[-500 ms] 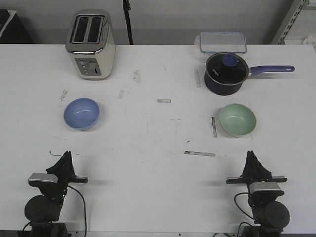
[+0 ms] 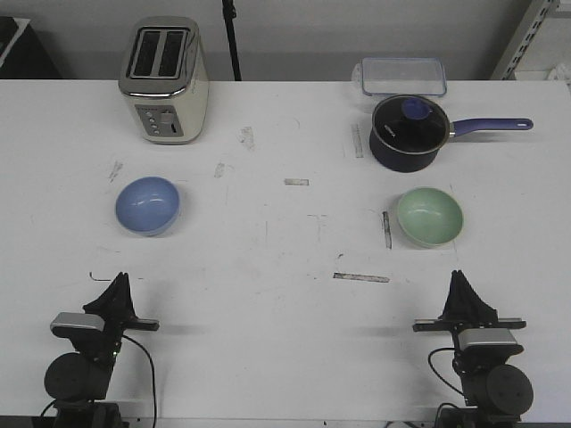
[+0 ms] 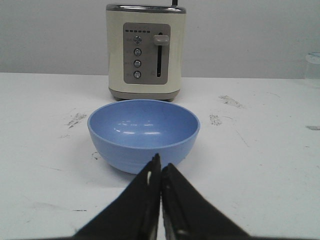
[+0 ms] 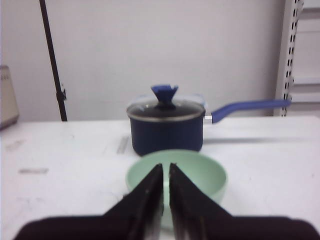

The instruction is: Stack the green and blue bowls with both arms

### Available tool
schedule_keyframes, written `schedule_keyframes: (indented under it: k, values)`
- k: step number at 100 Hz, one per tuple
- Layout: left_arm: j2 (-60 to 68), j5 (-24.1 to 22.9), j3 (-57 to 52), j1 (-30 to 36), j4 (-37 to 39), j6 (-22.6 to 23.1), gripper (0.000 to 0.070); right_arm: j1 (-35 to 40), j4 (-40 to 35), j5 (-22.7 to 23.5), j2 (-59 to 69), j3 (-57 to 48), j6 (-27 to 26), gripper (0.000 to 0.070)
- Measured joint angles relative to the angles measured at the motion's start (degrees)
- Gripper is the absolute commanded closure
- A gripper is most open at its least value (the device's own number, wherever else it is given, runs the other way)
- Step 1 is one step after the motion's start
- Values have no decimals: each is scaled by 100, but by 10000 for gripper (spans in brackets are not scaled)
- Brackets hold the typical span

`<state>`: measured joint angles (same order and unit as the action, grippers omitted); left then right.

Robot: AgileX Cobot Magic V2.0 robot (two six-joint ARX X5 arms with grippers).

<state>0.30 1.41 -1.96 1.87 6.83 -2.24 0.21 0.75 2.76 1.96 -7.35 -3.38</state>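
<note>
The periwinkle blue bowl [image 2: 147,205] sits upright on the white table at the left. The mint green bowl [image 2: 430,215] sits upright at the right. My left gripper [image 2: 119,280] rests low near the table's front edge, pointing at the blue bowl [image 3: 144,132], a short way from it, jaws shut and empty [image 3: 160,162]. My right gripper [image 2: 456,276] rests near the front edge, pointing at the green bowl [image 4: 200,175], jaws together with only a thin slit, holding nothing [image 4: 166,167].
A cream toaster [image 2: 165,78] stands behind the blue bowl and shows in the left wrist view [image 3: 146,50]. A navy saucepan [image 2: 409,132] with a lid and a long handle stands behind the green bowl. A clear lidded box [image 2: 403,77] is at the back edge.
My right arm has risen slightly. The left arm and both bowls have not moved.
</note>
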Motion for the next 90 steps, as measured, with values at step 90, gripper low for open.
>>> schedule_keyframes:
  k: [90]
  values:
    - [0, 0, 0, 0, 0, 2, 698, -79, -3405, -262, 5792, -5149, 297, 690]
